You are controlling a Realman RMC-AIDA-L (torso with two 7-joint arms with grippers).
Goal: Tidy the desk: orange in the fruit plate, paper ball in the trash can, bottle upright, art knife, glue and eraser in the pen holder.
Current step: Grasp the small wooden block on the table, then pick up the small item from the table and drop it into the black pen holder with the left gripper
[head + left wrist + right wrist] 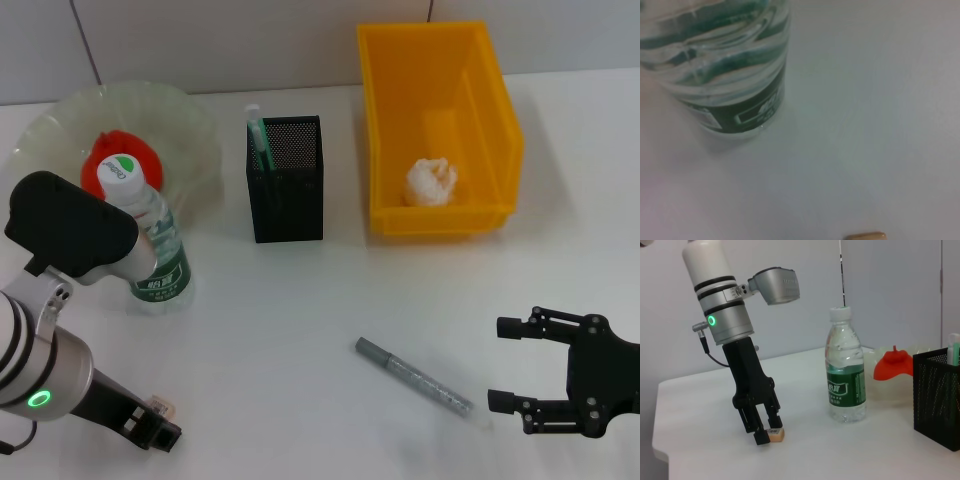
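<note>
Left claw (769, 432) closing on eraser (775, 435), paper ball (431, 182) in bin (497, 110)

Between my left gripper (160, 425) and right gripper (510, 365) I log bare table (290, 330), crossed only by the art knife (413, 377); the upright bottle (150, 235), pen holder (286, 180) and trash can (440, 130) block the far side.

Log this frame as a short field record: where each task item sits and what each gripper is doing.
orange: in fruit plate
paper ball: in yellow bin
bottle: upright on desk, beside the plate
pen holder: holds a green-and-white item
art knife: lying flat on desk
eraser: on desk, at left gripper's fingers
left gripper: down at eraser
right gripper: open, beside knife
</note>
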